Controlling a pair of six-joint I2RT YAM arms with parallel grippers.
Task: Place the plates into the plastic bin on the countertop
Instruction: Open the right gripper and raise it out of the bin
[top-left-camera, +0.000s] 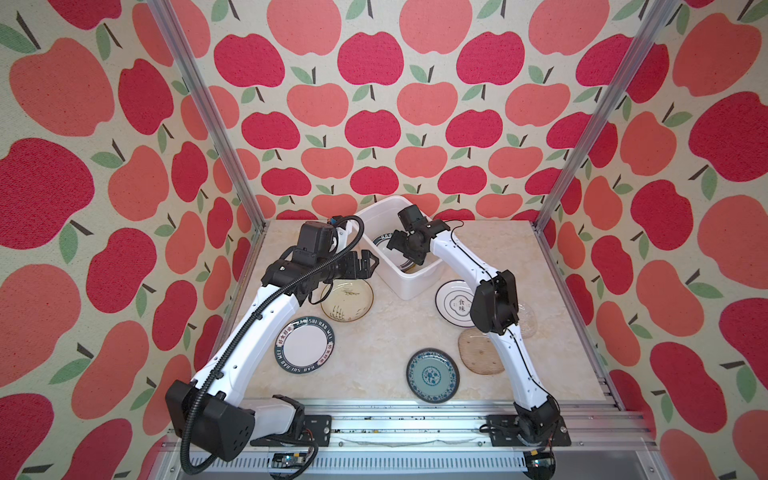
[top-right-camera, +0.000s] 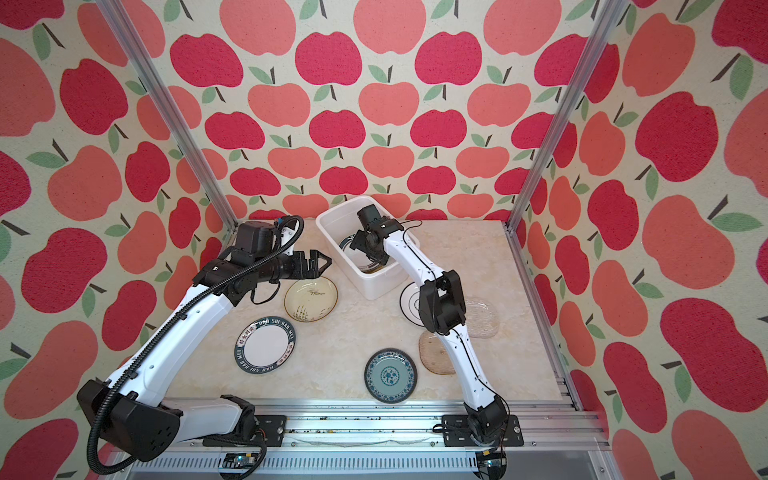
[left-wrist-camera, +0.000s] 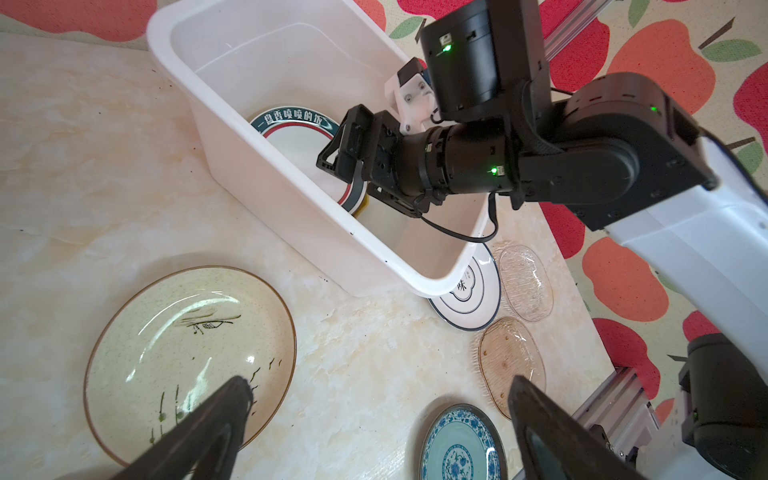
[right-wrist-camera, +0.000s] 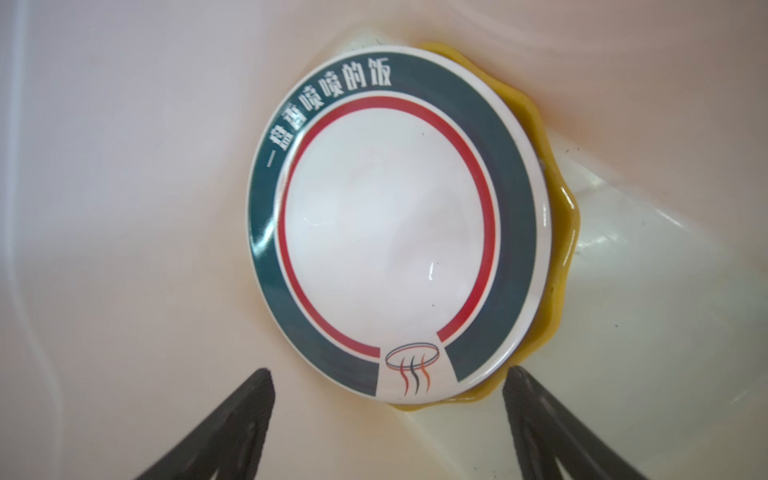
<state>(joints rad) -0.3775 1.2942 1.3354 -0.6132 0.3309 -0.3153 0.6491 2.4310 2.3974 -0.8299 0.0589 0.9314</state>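
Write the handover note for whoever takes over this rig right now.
Claws: left claw open and empty, raised beside the plastic bin, above the cream plate. The right claw is open inside the bin, gripping nothing.
Done: the green-rimmed plate lies on the yellow scalloped plate in the bin.
To do: six on the countertop: cream plate, lettered-rim plate, blue-patterned plate, amber oval plate, clear glass plate, ringed white plate.

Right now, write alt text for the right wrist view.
A white plate with a dark green lettered rim lies on a yellow scalloped plate inside the plastic bin. The right end effector is open, holding nothing.
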